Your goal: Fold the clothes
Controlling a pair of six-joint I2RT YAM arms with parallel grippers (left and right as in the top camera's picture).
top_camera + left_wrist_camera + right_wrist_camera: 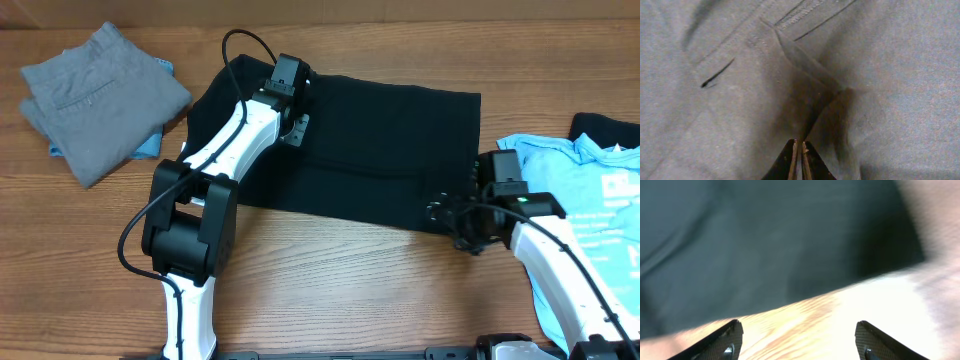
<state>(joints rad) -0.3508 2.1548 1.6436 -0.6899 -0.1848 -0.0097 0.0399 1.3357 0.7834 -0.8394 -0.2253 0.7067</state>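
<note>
Large plain black fabric trousers lying on brown wooden table (350, 280)
Left gripper (799, 161) pressed together over them; right gripper (798, 328) spread wide at their edge

From overhead the light is bright and even and the picture sharp. The brown wooden table (340, 270) carries soft shadows beside the white-and-black robot arms (230, 140), and the large black fabric trousers swallow detail. The left wrist view is dim, grainy and washed grey, with a dark shadow rising from the left hand (798, 160) at 6 o'clock. The right wrist view is smeared with blur, and the table glares white toward 4 o'clock.
</note>
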